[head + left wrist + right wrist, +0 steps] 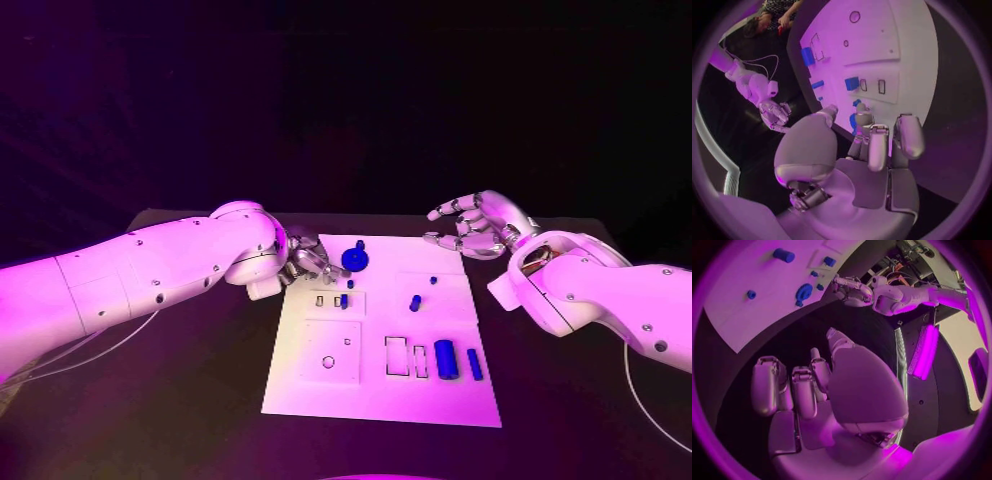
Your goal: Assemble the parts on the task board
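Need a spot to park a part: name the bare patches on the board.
Free: the task board strip nearest the robot, below the cutouts. Crowded: the far end, where the left hand meets the round blue part.

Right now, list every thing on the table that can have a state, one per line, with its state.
Left robot hand: at the board's far left edge beside the round blue part, fingers curled; grip unclear.
Right robot hand: raised off the board's far right corner, fingers apart, holding nothing.
White board: flat on the table.
Round blue part: on the board's far end.
Blue cylinder: lying on the board.
Rectangular slot: unfilled.
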